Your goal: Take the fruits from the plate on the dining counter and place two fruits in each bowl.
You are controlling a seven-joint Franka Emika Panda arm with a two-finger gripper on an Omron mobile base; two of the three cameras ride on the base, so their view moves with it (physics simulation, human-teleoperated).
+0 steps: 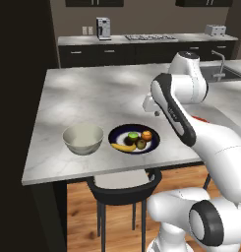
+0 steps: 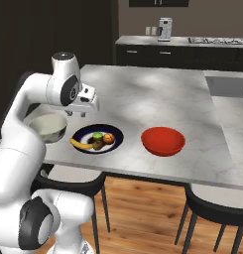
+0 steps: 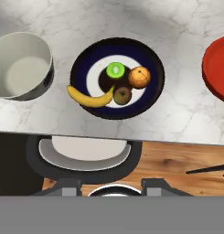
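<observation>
— Navy plate [image 3: 150, 57] on the dining counter [image 1: 92, 93] holds all four fruits [image 3: 114, 84], between our pale bowl [image 3: 22, 66] and red bowl [image 3: 218, 68]. Why hover?
— We centre overhead; our gripper [image 2: 83, 110] grasps nothing, its fingers wide open.

Warm wooden plank floor [image 2: 143, 208] runs under dark stools [image 1: 123, 189] with pale seats. At the back stand dark cabinets [image 1: 112, 54] with a pale worktop, a coffee machine [image 1: 103, 28], a hob [image 1: 150, 37], a toaster [image 1: 215, 30] and a sink tap [image 1: 220, 61] against a brown-grey wall [image 1: 73, 17].
</observation>
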